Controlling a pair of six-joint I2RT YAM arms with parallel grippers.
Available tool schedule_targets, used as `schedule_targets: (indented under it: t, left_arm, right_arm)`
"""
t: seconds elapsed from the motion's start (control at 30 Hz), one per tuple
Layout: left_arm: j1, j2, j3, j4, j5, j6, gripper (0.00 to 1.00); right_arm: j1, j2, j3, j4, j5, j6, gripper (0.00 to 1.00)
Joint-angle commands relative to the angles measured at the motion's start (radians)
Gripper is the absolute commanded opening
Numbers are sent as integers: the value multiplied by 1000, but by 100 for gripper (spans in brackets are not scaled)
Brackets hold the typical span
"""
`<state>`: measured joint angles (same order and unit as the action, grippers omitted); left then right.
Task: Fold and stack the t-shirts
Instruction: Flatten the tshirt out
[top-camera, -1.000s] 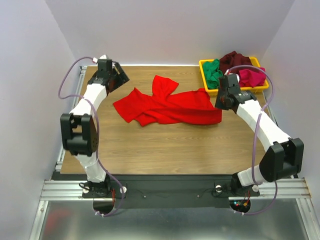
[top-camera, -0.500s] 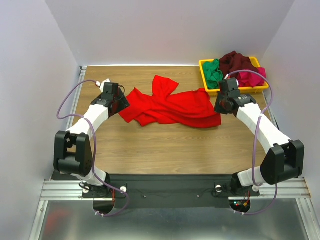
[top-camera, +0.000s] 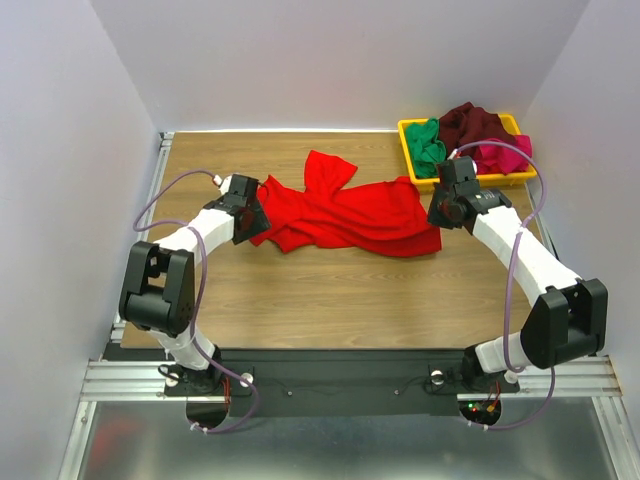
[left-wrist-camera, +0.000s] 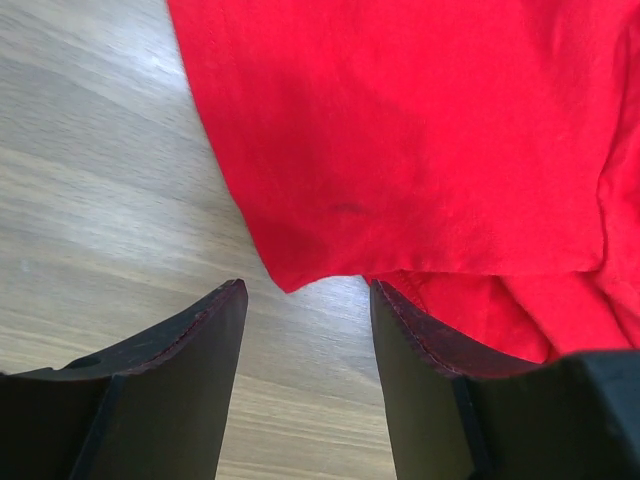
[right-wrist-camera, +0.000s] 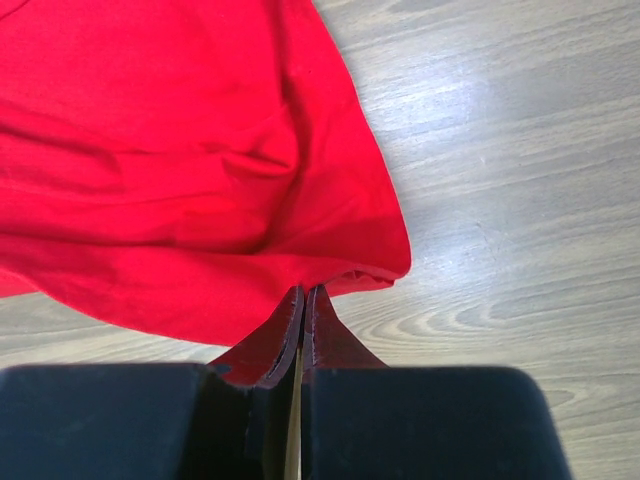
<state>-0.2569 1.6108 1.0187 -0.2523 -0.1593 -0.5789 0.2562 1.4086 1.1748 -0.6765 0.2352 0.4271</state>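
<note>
Your left gripper (top-camera: 258, 214) has moved most. A second ago it sat high at the upper left of the table (top-camera: 330, 290), well apart from the cloth. Now it is at the left edge of the red t-shirt (top-camera: 340, 215), just left of centre frame. In the left wrist view its jaws stand apart around bare wood. A corner of the red t-shirt (left-wrist-camera: 420, 130) points down into the top of the gap, and the right finger (left-wrist-camera: 420, 370) lies against the cloth. Nothing is gripped there.

The shirt lies spread across the middle of the table, one sleeve reaching toward the top centre. Its left lobe, which reached further left a second ago, now ends at the left gripper.

Your right gripper (top-camera: 438, 216) has barely shifted, only a touch lower, at the shirt's right end. The right wrist view shows the right gripper (right-wrist-camera: 303, 292) pressed closed, pinching the shirt's hem, with folds running up from the tips.

At the upper right, the yellow tray (top-camera: 404, 128) holds the green t-shirt (top-camera: 428, 146), maroon t-shirt (top-camera: 474, 122) and magenta t-shirt (top-camera: 502, 153), bunched as before.
</note>
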Motion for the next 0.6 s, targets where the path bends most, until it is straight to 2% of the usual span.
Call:
schedule_targets:
  t: [0.0, 0.57]
  left_arm:
    - [-24, 20, -2, 2, -25, -1, 63]
    - [-35, 90, -55, 51, -22, -19, 59]
  right_arm:
    - [5, -25, -15, 48, -2, 13, 0]
    - [3, -54, -24, 57, 9, 10, 0]
